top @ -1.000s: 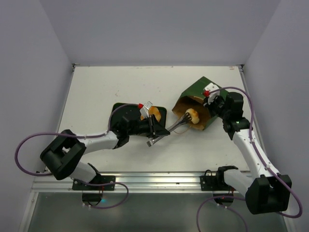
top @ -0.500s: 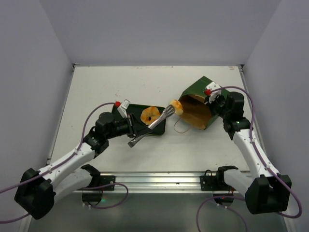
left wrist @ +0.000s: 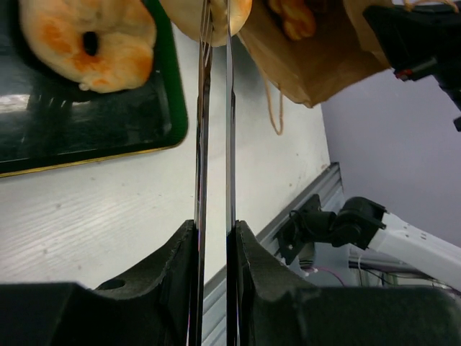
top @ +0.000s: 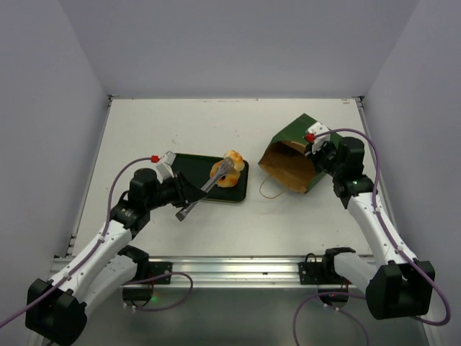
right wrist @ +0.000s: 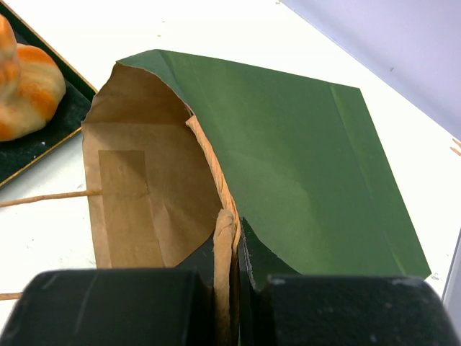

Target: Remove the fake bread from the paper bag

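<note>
The paper bag (top: 292,151), green outside and brown inside, lies tilted with its mouth facing left. My right gripper (top: 315,147) is shut on its upper rim and string handle, as the right wrist view (right wrist: 235,241) shows. My left gripper (top: 186,194) is shut on metal tongs (top: 209,186), and the left wrist view (left wrist: 215,227) shows both fingers pressing the tong arms. The tong tips pinch a tan bun (top: 233,156) over the dark tray's (top: 189,164) right end. An orange roll with a hole (left wrist: 86,36) lies on the tray. Another orange piece (left wrist: 292,16) shows inside the bag's mouth (left wrist: 317,58).
A loose string handle (top: 268,189) lies on the table in front of the bag. The tray's near corner (right wrist: 43,137) sits just left of the bag's mouth. Purple walls close in the table at left, right and back.
My left arm has drawn back to the left, carrying the bun in the tongs from the bag's mouth to over the tray. The right gripper and the bag have stayed put.
</note>
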